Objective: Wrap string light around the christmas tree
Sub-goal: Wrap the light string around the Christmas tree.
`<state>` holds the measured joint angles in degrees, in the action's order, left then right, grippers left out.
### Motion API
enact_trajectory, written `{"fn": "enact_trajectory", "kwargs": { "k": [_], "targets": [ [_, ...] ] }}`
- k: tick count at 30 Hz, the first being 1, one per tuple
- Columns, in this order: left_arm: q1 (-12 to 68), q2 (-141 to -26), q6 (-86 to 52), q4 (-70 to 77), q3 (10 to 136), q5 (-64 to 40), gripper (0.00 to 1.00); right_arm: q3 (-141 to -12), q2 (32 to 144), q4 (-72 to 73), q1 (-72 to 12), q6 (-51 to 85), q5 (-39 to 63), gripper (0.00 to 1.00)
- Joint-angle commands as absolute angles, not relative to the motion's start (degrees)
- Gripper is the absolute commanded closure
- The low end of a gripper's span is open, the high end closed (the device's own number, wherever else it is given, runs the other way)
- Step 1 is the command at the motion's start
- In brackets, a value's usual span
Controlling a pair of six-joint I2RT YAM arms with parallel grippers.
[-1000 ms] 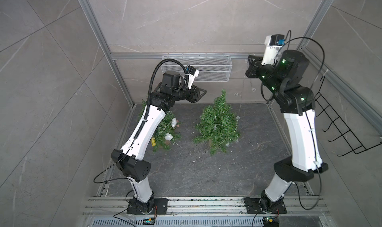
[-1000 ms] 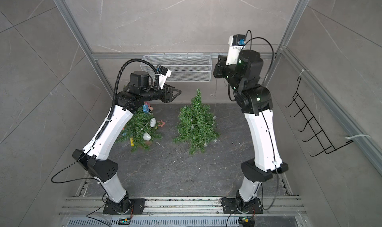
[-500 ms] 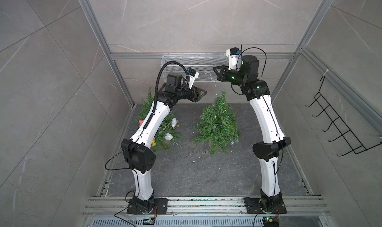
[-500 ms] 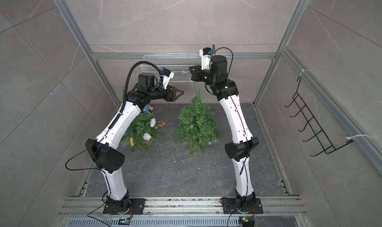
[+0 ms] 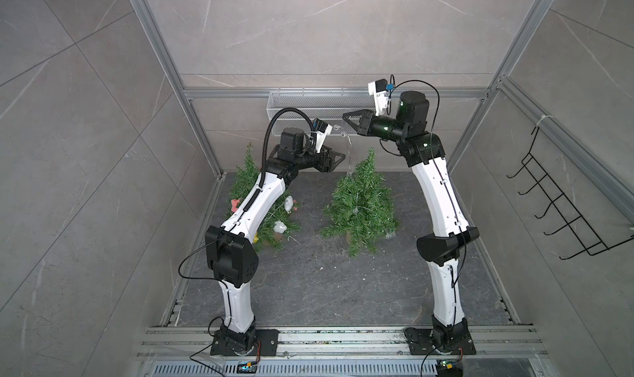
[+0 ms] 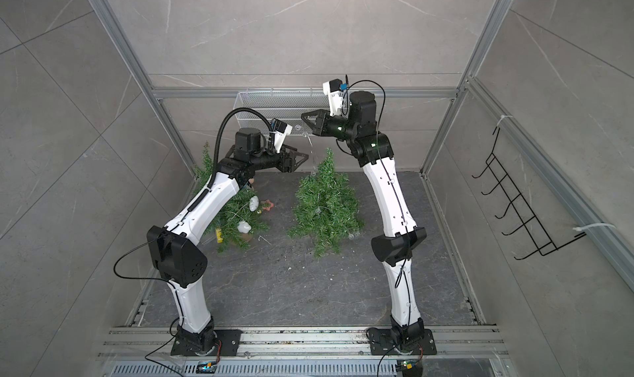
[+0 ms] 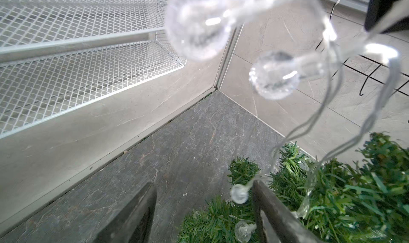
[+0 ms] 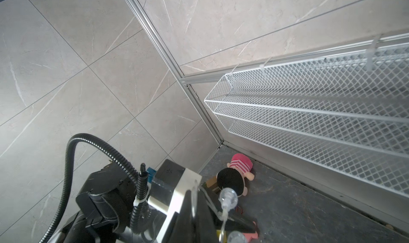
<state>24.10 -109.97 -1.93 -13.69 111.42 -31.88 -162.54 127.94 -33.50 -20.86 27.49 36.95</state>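
Mid-wrap: my right pincer (image 5: 345, 117) is clamped on the string light (image 5: 348, 152), which hangs to the tip of the christmas tree (image 5: 362, 205). My left pincer (image 5: 341, 159) gapes empty beside the strand — next, I judge, it takes hold and carries 1 loop round.

white mesh basket (image 5: 308, 106) on back wall, black wire hook rack (image 5: 566, 217) on side wall, second tree (image 5: 245, 174) with ornaments (image 5: 280, 227) near the corner, plush doll (image 8: 238, 175) lying on dark floor (image 5: 308, 282) below the basket
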Motion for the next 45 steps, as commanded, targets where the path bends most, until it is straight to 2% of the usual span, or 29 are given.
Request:
{"fn": "enact_trajectory", "kwargs": {
  "k": [1, 6, 10, 16, 23, 27, 29, 31, 33, 36, 37, 45],
  "targets": [
    [24.21, -108.12, -2.49, -7.14, 109.49, -34.59, 0.30, -163.46, 127.80, -31.30, -21.05, 29.25, 40.02, 1.00],
    [23.49, -106.65, -0.45, -12.16, 108.48, -32.75, 0.37, -163.05, 127.79, -31.34, -21.09, 29.54, 40.87, 1.00],
    [23.45, -104.84, -2.66, -8.26, 104.91, -33.19, 0.35, -162.44, 127.47, -31.47, -21.11, 29.38, 41.47, 1.00],
    [25.80, -106.75, -3.71, -4.97, 106.60, -34.12, 0.30, -161.43, 126.92, -31.51, -21.26, 29.27, 41.72, 1.00],
    [25.84, -108.54, -5.37, -1.85, 108.26, -32.28, 0.37, -160.48, 126.20, -31.32, -21.27, 29.17, 42.27, 1.00],
    [25.92, -110.14, -7.56, -0.98, 110.12, -33.38, 0.46, -160.22, 126.03, -30.85, -21.16, 29.35, 42.19, 1.00],
    [25.86, -110.13, -7.86, -0.88, 110.15, -33.37, 0.57, -160.06, 126.04, -30.90, -21.22, 29.38, 42.19, 1.00],
    [25.76, -109.83, -7.85, -1.29, 110.16, -32.63, 0.74, -159.82, 126.12, -30.88, -21.18, 29.31, 42.23, 1.00],
    [25.39, -109.33, -7.83, -2.23, 110.21, -31.13, 0.85, -159.84, 126.12, -31.07, -21.14, 29.02, 42.26, 1.00],
    [24.23, -108.10, -8.45, -4.32, 109.97, -29.05, 0.97, -159.86, 125.77, -31.18, -20.93, 28.73, 42.27, 1.00],
    [23.84, -107.70, -8.93, -4.92, 110.01, -28.73, 1.00, -159.85, 125.60, -31.27, -20.81, 28.59, 42.23, 1.00],
    [23.09, -105.12, -8.98, -13.07, 113.36, -27.63, 1.00, -157.90, 124.35, -31.48, -20.23, 27.86, 42.54, 0.97]
  ]
}}
